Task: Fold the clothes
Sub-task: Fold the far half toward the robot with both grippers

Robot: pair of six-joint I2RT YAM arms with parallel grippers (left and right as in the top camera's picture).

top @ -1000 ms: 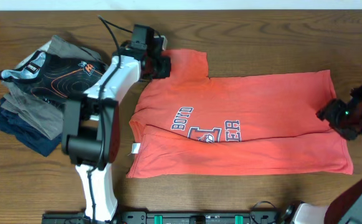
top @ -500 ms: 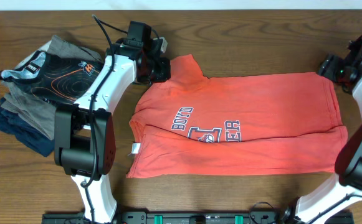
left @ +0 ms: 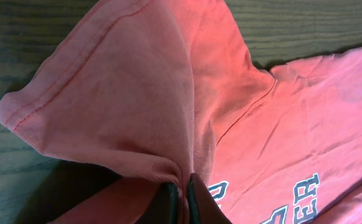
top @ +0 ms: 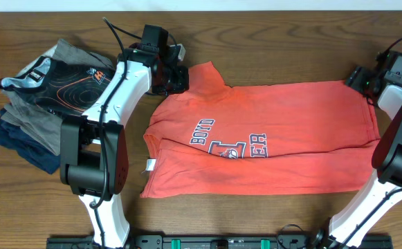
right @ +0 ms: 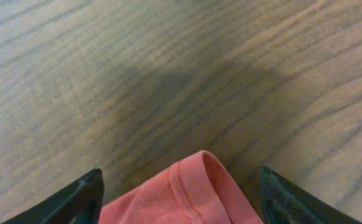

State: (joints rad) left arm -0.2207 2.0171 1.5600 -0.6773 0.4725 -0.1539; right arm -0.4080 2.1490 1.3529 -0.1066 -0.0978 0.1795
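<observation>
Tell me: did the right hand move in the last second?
Yes. The right hand moved toward the table's far edge, to the T-shirt's corner.

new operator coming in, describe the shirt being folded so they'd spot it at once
On the wooden table, look right of the stack of folded garments. The coral-red T-shirt lies spread wide there. Unlike the grey, navy and black stack, it alone is red, with navy-and-white chest lettering.

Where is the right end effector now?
The right end effector sits on the right of the overhead view, open, astride the red T-shirt's far hem corner.
</observation>
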